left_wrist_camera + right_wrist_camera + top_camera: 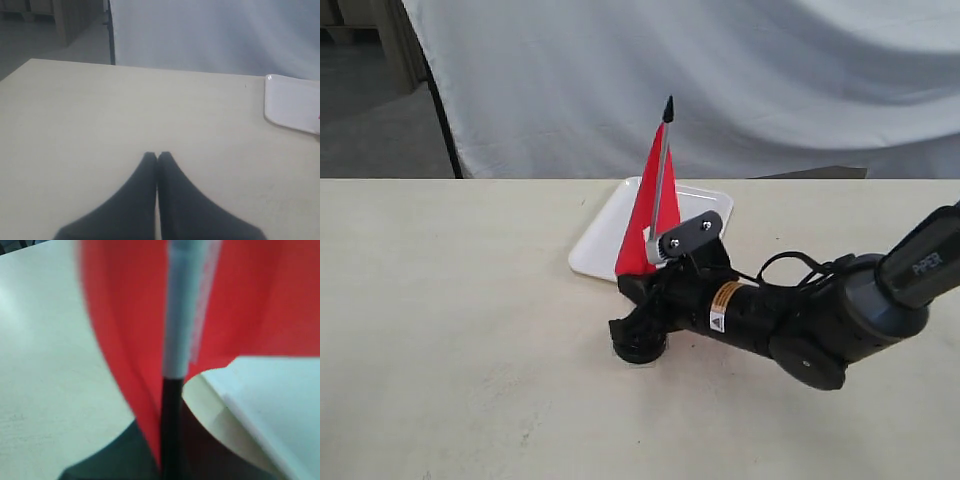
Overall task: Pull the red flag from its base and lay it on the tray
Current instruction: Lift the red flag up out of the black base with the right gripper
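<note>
Right end effector closed on the red flag, low on its pole.
I see the fingers pinched narrow around the pole's black lower part, just above the base, which sits on the bench under the end effector. The flag stands nearly upright, its cloth hanging above the end effector, with the tray just behind. My left end effector is closed on nothing, well away.

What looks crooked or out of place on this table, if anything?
Only the flag is askew: its pole leans, tip tilted toward the right of the exterior view, while the right gripper clamps it above the base. The tray behind lies flat. Nothing looks spilled or broken.
</note>
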You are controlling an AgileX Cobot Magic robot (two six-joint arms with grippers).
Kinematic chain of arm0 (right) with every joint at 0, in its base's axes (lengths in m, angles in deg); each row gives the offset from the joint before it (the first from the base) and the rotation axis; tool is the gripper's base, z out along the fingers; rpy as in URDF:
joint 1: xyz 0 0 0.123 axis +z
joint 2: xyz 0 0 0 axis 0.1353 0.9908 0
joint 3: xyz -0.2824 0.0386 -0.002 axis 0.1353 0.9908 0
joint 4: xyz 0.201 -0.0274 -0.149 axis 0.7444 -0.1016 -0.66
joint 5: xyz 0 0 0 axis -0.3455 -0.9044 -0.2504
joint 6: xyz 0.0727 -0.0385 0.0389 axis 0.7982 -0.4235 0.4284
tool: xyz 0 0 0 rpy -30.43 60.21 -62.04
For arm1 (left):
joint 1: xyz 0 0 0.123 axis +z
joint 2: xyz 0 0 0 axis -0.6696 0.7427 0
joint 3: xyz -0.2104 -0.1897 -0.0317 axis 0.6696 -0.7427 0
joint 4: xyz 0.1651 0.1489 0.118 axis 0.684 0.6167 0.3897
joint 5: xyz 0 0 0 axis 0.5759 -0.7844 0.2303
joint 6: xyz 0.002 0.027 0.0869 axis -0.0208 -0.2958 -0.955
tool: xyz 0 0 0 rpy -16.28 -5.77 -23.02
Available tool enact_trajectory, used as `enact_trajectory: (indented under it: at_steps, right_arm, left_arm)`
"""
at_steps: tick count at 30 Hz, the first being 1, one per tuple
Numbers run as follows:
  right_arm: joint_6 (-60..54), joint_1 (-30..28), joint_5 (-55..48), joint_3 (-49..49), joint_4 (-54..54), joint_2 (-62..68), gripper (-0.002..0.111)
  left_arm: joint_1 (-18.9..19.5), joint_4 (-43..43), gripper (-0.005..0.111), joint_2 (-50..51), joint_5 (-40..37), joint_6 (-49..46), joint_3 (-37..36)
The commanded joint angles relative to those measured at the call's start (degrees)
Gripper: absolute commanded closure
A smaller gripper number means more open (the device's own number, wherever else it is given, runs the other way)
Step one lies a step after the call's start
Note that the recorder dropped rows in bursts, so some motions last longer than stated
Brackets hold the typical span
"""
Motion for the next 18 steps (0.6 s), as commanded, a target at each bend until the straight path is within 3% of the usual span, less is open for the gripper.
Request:
enact_trajectory:
  at_steps: [1, 8, 14, 18]
  right_arm:
    - [1.5, -0.5, -6.6, -0.3, -1.4, -7.7, 0.109]
    - [-2.3, -1.1, -25.0, -0.7, -1.9, -21.7, 0.109]
    - [-11.9, -2.4, -55.5, -10.1, -2.0, -24.9, 0.109]
    - [-14.0, -2.4, -73.1, -18.9, -10.8, -21.1, 0.109]
  left_arm:
    - [-0.2, 0.0, 0.107, -0.1, 0.1, -0.2, -0.1]
    - [-0.2, 0.0, 0.107, -0.1, 0.1, -0.2, -0.1]
    - [-0.2, 0.0, 0.107, -0.1, 0.1, -0.2, -0.1]
    - [-0.2, 0.0, 0.107, -0.1, 0.1, -0.2, -0.1]
